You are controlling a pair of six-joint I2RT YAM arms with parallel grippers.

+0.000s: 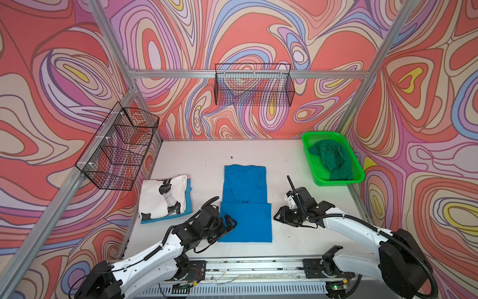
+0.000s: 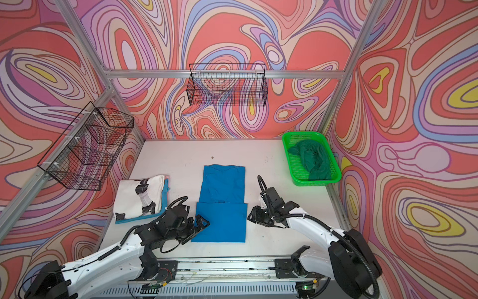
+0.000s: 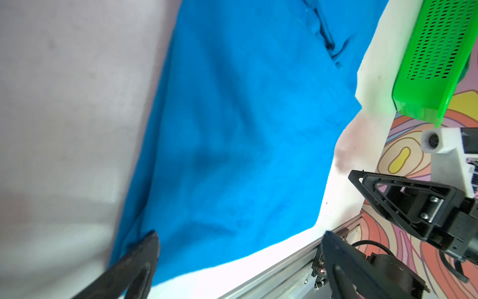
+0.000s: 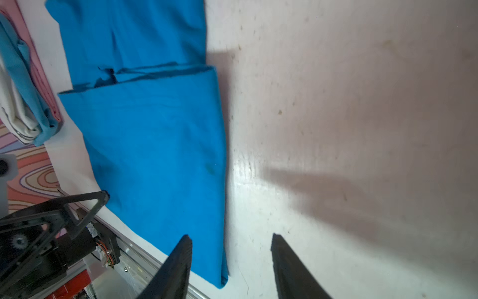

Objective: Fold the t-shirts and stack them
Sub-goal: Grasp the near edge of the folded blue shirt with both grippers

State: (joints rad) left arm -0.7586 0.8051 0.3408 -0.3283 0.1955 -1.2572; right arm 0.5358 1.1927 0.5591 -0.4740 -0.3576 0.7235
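Blue t-shirt [image 1: 245,204], half-folded, is lying mid-frame on the bench [image 1: 297,168] btwn left jaws gaping wide & right jaws standing part-open, both empty, so an uneven grab could be dragging its lower flap askew.

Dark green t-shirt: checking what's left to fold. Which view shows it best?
Both top views: the dark green t-shirt lies crumpled in the green basket. Left wrist shows mainly basket wall; right wrist, neither.

Top views look down; wrist views share the blue t-shirt [image 3: 232,129].
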